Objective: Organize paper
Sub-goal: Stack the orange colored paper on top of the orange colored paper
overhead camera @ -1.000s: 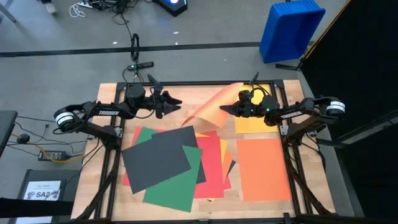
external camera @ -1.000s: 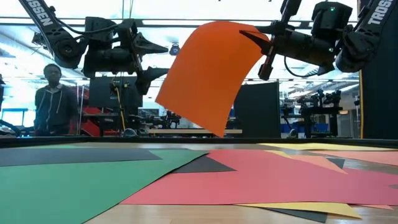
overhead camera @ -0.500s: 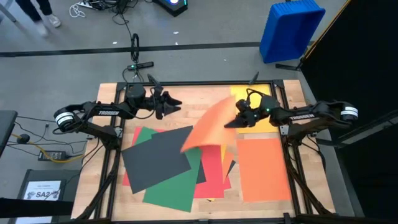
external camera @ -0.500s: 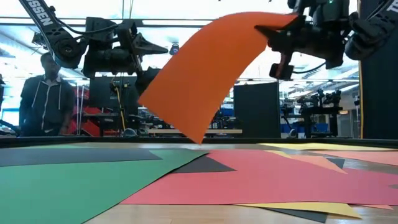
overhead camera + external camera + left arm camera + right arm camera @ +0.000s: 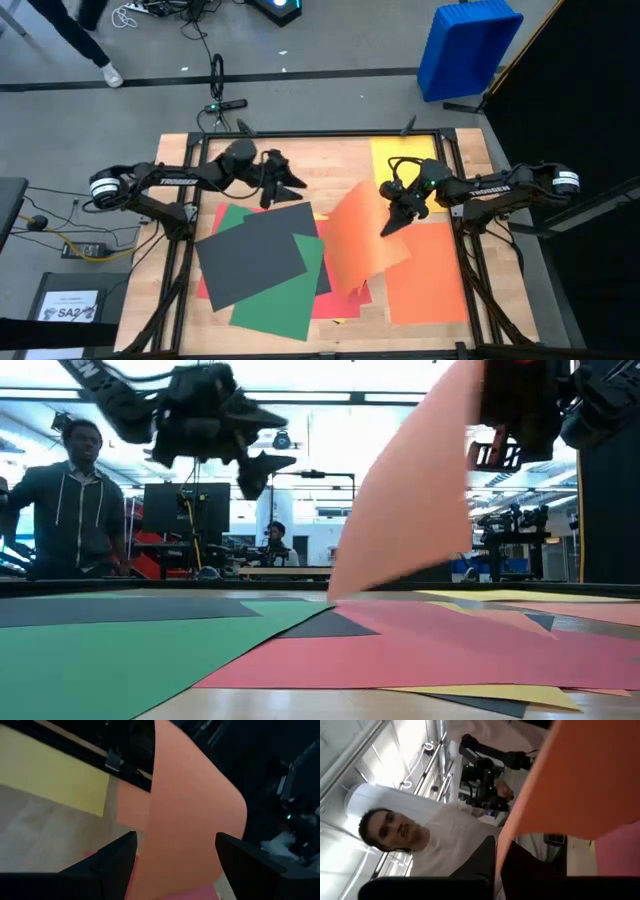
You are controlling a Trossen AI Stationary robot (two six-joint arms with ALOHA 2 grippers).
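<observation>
- While my right pincer [image 5: 388,226] is pinched tight on one big thin orange sheet of paper [image 5: 362,242], that sheet hangs in the air over the middle of the wooden table [image 5: 330,157].
- My left pincer [image 5: 291,183] is partly open and holds nothing. It hovers just left of the middle of the table.
- I count one flat orange sheet [image 5: 425,280] lying on the right side of the table.
- I count one yellow sheet [image 5: 392,160] lying flat at the far right, partly under my right arm.
- On the left lies a messy pile: one dark grey sheet [image 5: 250,257] on top, one green sheet [image 5: 280,303] under it, and red paper [image 5: 340,262] beneath those.
- Bits of yellow and black peek out from under the pile; I cannot count those.
- Beyond the table I see two people [image 5: 75,510] in the low view.
</observation>
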